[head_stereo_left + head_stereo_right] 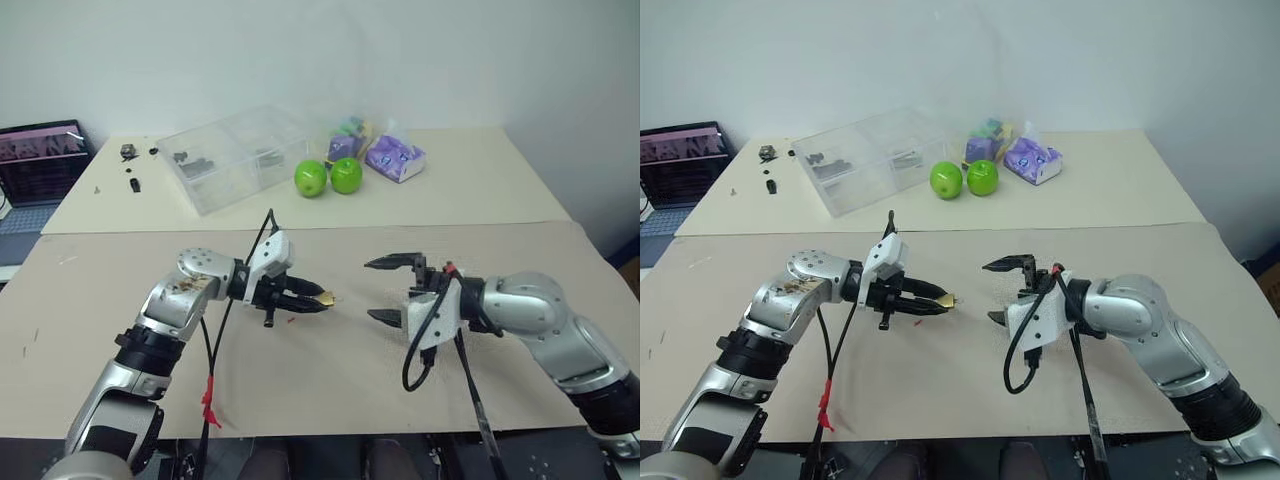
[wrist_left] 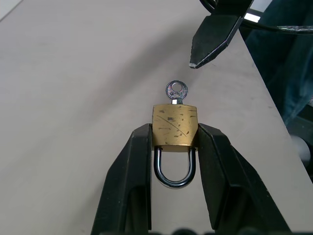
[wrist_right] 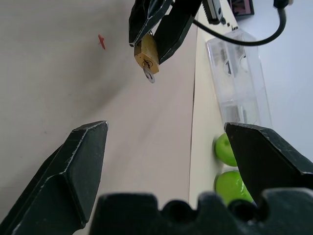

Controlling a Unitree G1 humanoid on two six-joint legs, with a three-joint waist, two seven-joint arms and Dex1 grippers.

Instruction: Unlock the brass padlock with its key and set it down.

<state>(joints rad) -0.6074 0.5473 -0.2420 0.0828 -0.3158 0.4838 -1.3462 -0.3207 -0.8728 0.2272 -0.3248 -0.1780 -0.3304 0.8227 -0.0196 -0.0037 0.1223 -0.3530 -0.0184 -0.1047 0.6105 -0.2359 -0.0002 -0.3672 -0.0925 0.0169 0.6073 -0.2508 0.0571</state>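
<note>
Pinching the brass padlock (image 2: 175, 125) by its sides above the worktop (image 1: 330, 370), the left hand (image 1: 318, 299) presents the key (image 2: 176, 91) already seated in it to the wide-open, empty right hand (image 1: 385, 291) just beside, so turning, unlocking and setting down remain.

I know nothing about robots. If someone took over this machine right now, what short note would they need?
Left gripper: jaws shut on the small brass padlock, held up above the table; its silver shackle points back toward the wrist and looks closed.
Small silvery key: already in the padlock's keyhole, head sticking out toward the right gripper.
Right gripper: jaws wide open, holding nothing, facing the key, not touching.
Done: padlock picked up, key inserted.
Left: grip the key, turn it, free the shackle, set the padlock on the beige table.
</note>
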